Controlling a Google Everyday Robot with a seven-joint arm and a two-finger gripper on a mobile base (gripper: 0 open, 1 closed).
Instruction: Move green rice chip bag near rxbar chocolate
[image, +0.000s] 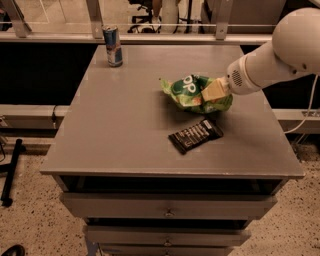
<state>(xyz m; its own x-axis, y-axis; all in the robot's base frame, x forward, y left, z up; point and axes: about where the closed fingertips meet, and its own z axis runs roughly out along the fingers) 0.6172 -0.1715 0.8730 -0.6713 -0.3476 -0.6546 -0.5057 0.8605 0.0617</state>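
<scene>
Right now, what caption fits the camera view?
Gripper, jaws shut on the green rice chip bag, holds it just behind the rxbar chocolate; blue can far-left on the table.

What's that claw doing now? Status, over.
Claw gripping green rice chip bag, low over table. Bag just behind rxbar chocolate. Blue can far off, back-left.

The white arm (280, 55) slants down over the table (125, 130), its gripper (215, 91) clamped on the green rice chip bag (186, 90).
</scene>
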